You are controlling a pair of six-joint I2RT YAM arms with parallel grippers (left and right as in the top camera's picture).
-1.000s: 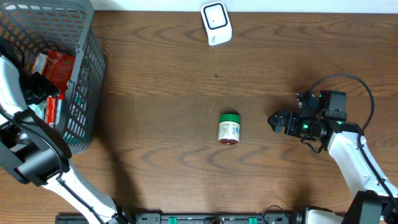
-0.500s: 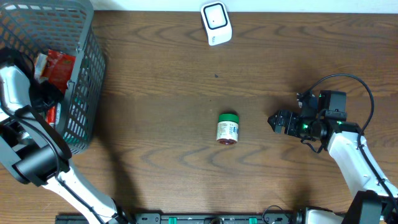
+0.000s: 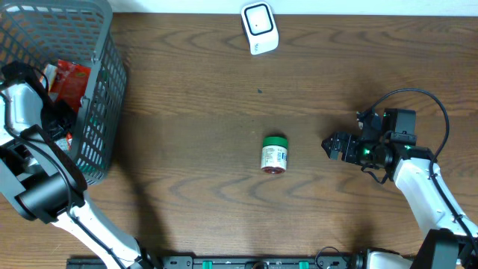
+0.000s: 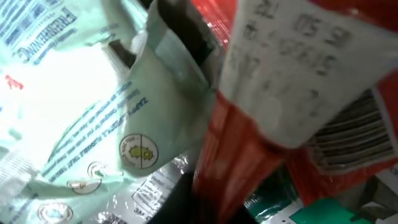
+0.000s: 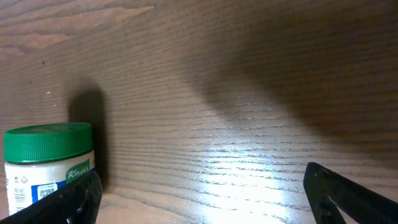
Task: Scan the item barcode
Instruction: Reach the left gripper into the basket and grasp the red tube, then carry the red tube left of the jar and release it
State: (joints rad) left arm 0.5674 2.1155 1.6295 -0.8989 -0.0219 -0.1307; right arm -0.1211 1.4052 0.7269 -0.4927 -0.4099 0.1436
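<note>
My left gripper (image 3: 57,118) is down inside the grey basket (image 3: 104,90). Its wrist view is filled with packets. A red packet (image 4: 249,146) with a white label and a barcode (image 4: 354,130) narrows down into my left gripper (image 4: 199,208), which is shut and appears to pinch it. A mint-green packet (image 4: 93,93) lies beside it. The white scanner (image 3: 259,28) stands at the table's far edge. A green-lidded jar (image 3: 275,155) lies mid-table and also shows as the jar (image 5: 46,165) in the right wrist view. My right gripper (image 3: 334,146) rests open to the jar's right, with the right gripper (image 5: 202,193) holding nothing.
The basket takes up the left end of the table and holds several packets, red packaging (image 3: 69,81) showing from above. A black cable (image 3: 426,101) loops over the right arm. Bare wood lies between the jar and the scanner.
My left gripper has shifted slightly inside the basket and closed from wide open to shut among the packets. The jar and my right arm have not moved.
</note>
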